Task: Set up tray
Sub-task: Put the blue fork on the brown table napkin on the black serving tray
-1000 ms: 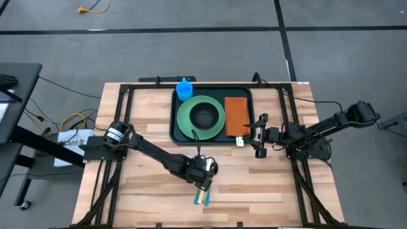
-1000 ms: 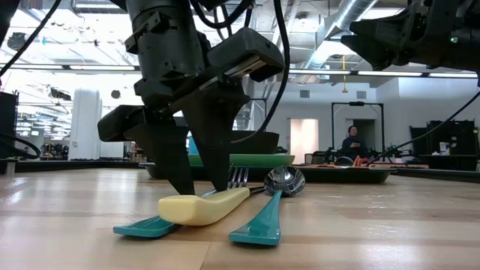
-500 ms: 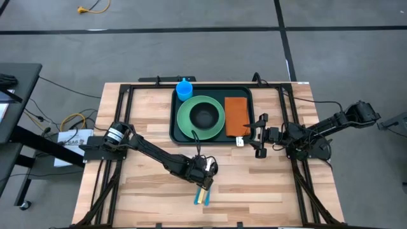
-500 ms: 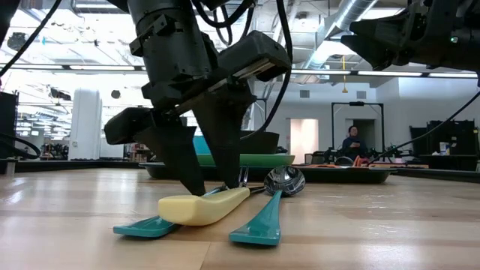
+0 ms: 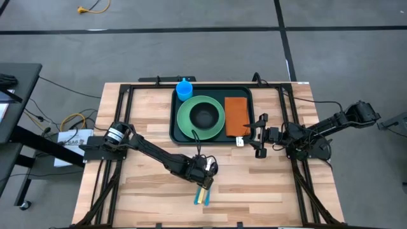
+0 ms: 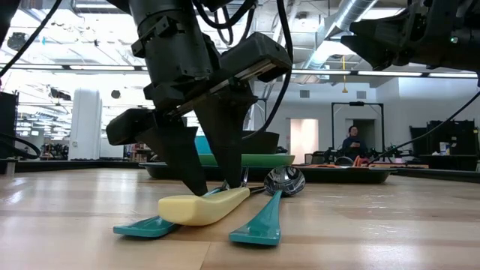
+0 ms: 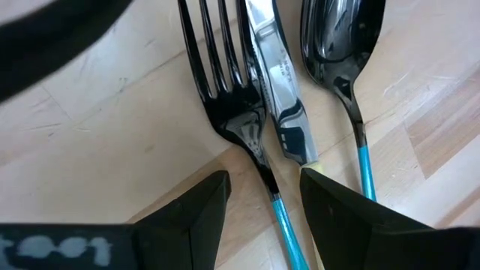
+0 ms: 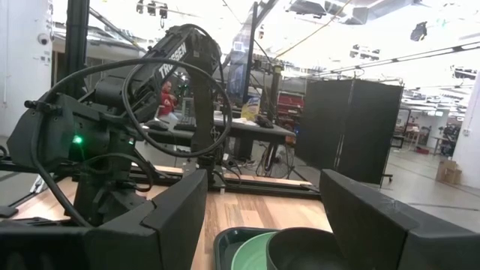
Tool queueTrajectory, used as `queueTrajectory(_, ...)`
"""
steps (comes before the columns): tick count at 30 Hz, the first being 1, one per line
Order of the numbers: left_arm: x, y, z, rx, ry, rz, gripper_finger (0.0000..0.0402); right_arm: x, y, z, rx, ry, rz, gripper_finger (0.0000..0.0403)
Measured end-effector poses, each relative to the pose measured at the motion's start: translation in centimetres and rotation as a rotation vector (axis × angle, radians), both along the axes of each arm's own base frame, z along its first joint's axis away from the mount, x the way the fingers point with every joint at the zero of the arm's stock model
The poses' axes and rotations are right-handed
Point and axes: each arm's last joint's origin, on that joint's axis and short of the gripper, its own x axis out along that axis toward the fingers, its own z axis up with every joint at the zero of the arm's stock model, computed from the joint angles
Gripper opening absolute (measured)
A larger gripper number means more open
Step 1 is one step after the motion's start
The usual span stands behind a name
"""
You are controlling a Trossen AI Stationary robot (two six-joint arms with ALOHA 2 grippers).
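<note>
Bare wood table (image 5: 146, 121), tray (image 5: 245, 94) at far edge

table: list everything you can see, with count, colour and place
tray: 1, dark green, far middle of table
plate: 1, light green, on tray
bowl: 1, dark, on plate
cup: 1, blue, tray's far left corner
napkin: 1, orange, tray's right side
fork: 1, teal handle, near middle of table
knife: 1, cream handle, beside fork
spoon: 1, teal handle, beside knife
left hand: open, straddling fork handle
right hand: open, off tray's right edge
</note>
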Motion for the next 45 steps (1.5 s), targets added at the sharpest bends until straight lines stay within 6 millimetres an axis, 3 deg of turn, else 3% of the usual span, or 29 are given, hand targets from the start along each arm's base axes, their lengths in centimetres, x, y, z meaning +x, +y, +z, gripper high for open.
queueTrajectory(45, -0.89, -0.35, -0.19, -0.054, 0.101, -0.013, 0.0169, 0.01, 0.00, -0.05, -0.001, 0.005, 0.000, 0.0253)
